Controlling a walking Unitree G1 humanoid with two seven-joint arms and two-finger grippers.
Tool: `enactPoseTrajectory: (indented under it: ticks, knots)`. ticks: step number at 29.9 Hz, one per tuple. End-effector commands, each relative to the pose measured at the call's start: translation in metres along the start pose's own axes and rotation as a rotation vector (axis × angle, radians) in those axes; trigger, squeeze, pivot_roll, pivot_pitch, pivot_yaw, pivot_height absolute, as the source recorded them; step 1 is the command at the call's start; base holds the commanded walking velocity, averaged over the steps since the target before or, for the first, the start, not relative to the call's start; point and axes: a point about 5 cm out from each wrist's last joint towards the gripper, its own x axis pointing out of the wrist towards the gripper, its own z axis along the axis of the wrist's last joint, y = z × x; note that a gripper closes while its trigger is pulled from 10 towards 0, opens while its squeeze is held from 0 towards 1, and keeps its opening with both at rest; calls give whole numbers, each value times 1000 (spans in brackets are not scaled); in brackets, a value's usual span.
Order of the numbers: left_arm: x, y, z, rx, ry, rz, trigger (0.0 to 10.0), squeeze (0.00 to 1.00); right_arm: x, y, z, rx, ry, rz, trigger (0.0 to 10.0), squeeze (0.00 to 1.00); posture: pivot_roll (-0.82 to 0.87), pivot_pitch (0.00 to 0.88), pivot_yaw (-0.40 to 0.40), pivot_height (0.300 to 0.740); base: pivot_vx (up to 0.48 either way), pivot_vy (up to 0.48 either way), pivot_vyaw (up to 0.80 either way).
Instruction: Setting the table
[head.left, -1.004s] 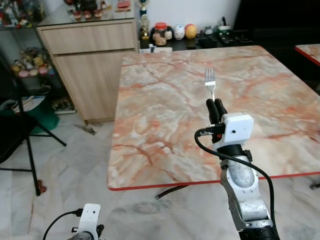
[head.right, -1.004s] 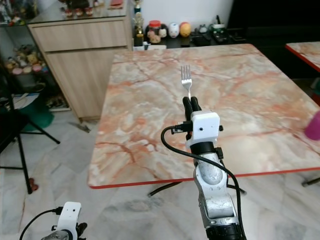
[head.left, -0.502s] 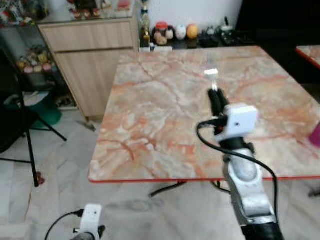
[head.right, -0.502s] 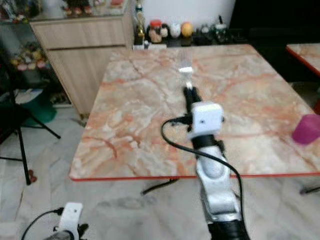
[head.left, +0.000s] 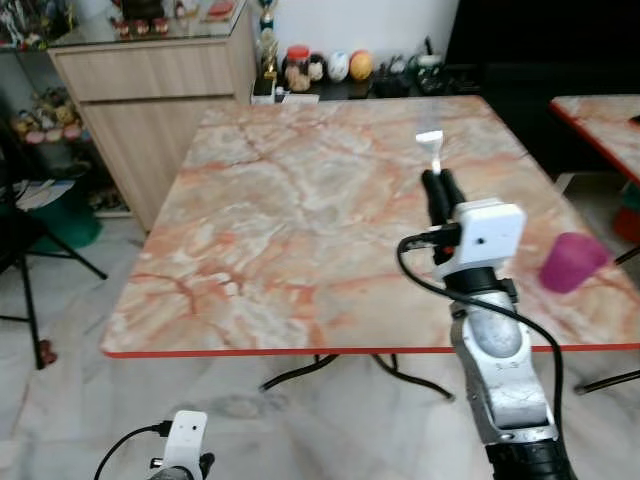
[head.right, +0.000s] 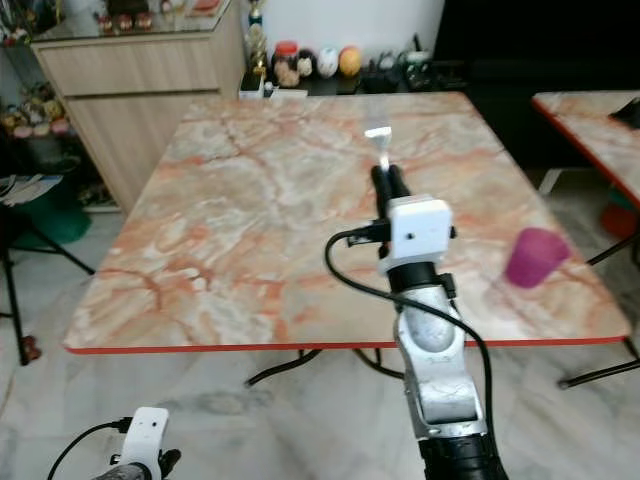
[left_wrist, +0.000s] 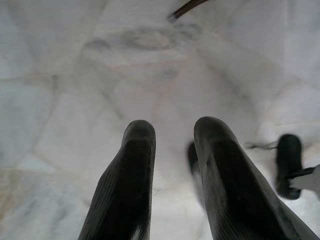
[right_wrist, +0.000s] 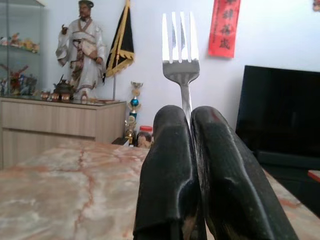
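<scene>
My right gripper (head.left: 438, 186) is shut on a silver fork (head.left: 431, 145), held upright with its tines up over the marble table (head.left: 270, 220). In the right wrist view the fork (right_wrist: 180, 55) rises from between the two closed black fingers (right_wrist: 170, 170). A pink cup (head.left: 571, 262) stands on the table near its right front corner, right of the gripper. My left arm hangs low by the floor, and in the left wrist view its fingers (left_wrist: 140, 175) stand apart with nothing between them.
A wooden cabinet (head.left: 150, 110) stands behind the table's left side. Jars and ornaments (head.left: 325, 68) line a low shelf beyond the far edge. A black stand's legs (head.left: 30, 290) are at left. A second red-edged table (head.left: 600, 120) sits at right.
The camera has moved right, so the table shifted left in view and the pink cup came into sight. My right gripper still holds the fork upright.
</scene>
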Motion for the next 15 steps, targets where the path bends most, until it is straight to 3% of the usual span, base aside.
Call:
enactPoseTrajectory:
  ticks: [1,15]
  knots:
    - [-2,8,-7,8,21,17,10000,0,3,7,6,14,-20,22,10000,0,-64,0,33,740,0,-405,0]
    - [-2,8,-7,19,22,12,10000,0,4,4,8,17,-24,9,10000,0,-72,0,40,740,0,-411,0]
